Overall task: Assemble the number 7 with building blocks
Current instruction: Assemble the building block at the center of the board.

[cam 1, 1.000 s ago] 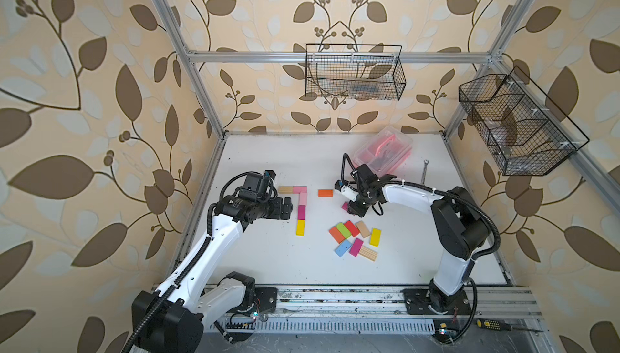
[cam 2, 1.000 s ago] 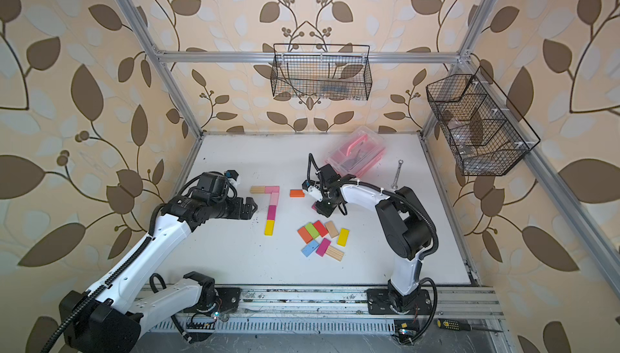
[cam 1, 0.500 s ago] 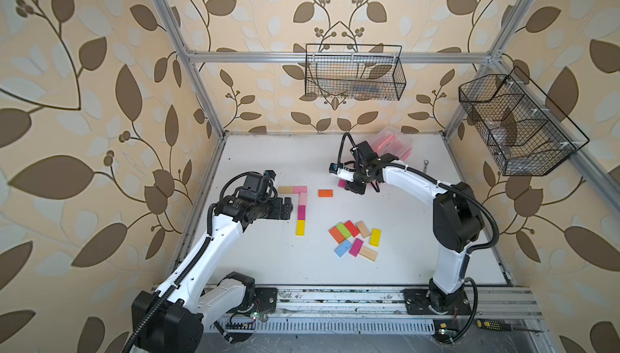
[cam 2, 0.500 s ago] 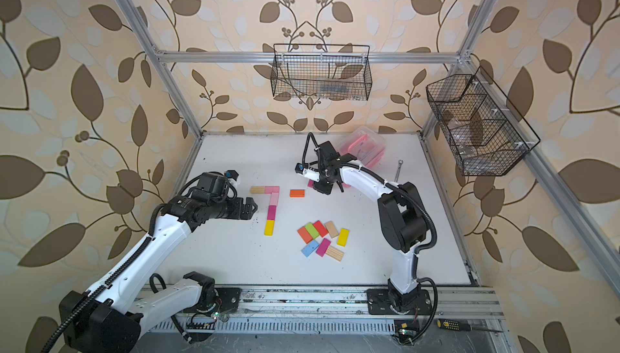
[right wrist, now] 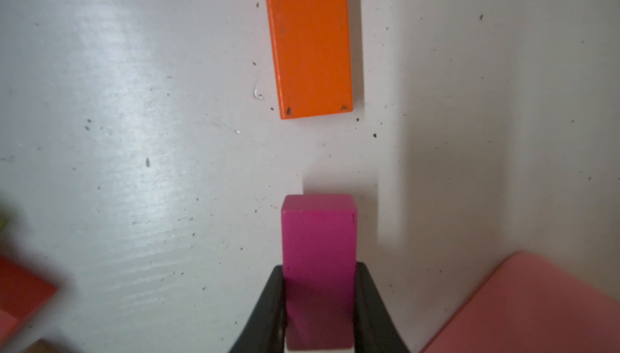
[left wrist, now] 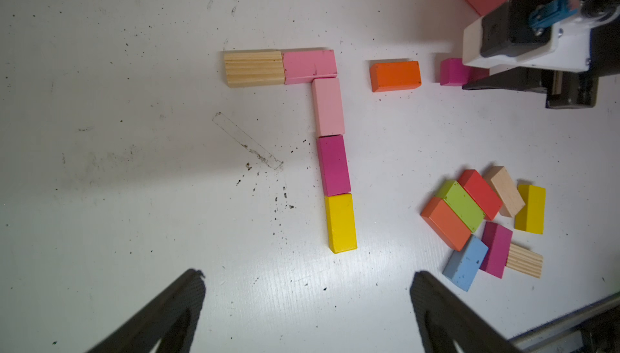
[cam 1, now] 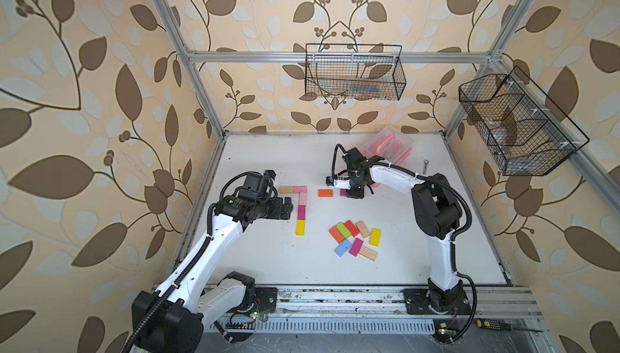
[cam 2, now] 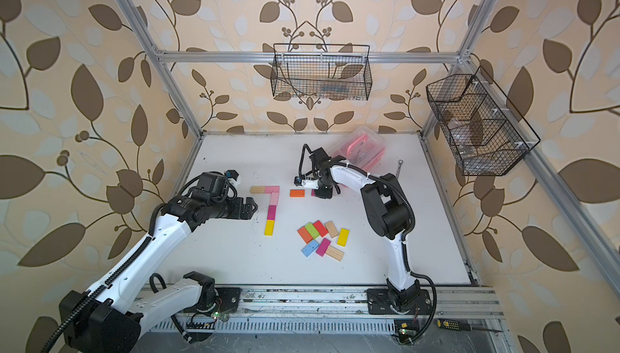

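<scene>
Magenta block: clamped end-on in your right gripper, in line with the orange block but apart from it, a clear gap between them
Second bar: only that orange piece is laid; the magenta one must land touching its end, so a release from here likely leaves the bar broken
Skew risk: the jaws pinch only the rear end, so the free end may swing or tip as you let go
Nudge risk: push in too hard and you shove the orange block toward the finished 7
Left gripper: jaws wide, empty, beside the stem of that 7; a stray move scatters it
Pink box: just behind your right wrist; back out carelessly and you clip it
</scene>
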`<state>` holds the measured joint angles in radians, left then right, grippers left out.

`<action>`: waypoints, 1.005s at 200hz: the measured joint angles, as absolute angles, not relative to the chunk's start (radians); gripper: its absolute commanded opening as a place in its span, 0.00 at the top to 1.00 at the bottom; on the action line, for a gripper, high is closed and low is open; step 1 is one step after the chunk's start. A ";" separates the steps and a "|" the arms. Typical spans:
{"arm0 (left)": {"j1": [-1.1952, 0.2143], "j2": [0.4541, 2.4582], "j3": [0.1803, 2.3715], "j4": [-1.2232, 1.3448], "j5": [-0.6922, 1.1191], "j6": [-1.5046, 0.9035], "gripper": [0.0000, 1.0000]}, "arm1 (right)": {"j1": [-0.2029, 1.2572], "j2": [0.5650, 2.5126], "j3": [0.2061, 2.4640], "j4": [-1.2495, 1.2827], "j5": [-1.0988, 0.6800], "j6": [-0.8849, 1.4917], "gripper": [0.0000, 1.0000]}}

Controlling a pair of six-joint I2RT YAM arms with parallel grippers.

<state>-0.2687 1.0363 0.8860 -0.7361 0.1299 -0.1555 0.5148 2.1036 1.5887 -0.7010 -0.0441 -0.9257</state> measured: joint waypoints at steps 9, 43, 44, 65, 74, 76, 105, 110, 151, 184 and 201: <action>-0.269 1.036 0.886 -0.736 0.130 -0.155 0.01 | 0.515 2.108 1.592 -0.701 -0.044 -0.935 0.82; -0.269 1.036 0.886 -0.736 0.131 -0.155 0.01 | 0.519 2.135 1.594 -0.701 -0.044 -0.956 0.82; -0.269 1.036 0.886 -0.736 0.131 -0.155 0.01 | 0.519 2.136 1.594 -0.701 -0.044 -0.956 0.82; -0.269 1.036 0.886 -0.736 0.131 -0.155 0.01 | 0.525 2.140 1.599 -0.700 -0.040 -0.962 0.82; -0.269 1.037 0.886 -0.736 0.131 -0.155 0.01 | 0.529 2.141 1.599 -0.700 -0.039 -0.963 0.82; -0.269 1.037 0.886 -0.736 0.131 -0.155 0.01 | 0.530 2.141 1.599 -0.700 -0.039 -0.963 0.82; -0.269 1.037 0.886 -0.736 0.131 -0.155 0.01 | 0.535 2.141 1.599 -0.700 -0.034 -0.964 0.82; -0.269 1.037 0.886 -0.736 0.131 -0.155 0.01 | 0.535 2.141 1.599 -0.700 -0.034 -0.964 0.82; -0.269 1.037 0.886 -0.736 0.132 -0.155 0.01 | 0.535 2.143 1.602 -0.701 -0.033 -0.970 0.82; -0.269 1.037 0.886 -0.736 0.132 -0.155 0.01 | 0.535 2.145 1.605 -0.701 -0.033 -0.974 0.82; -0.269 1.038 0.886 -0.736 0.133 -0.155 0.01 | 0.537 2.154 1.618 -0.702 -0.033 -0.975 0.82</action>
<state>-0.2687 1.0382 0.8860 -0.7357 0.1329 -0.1555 0.5369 2.1544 1.6180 -0.7021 -0.0334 -0.9749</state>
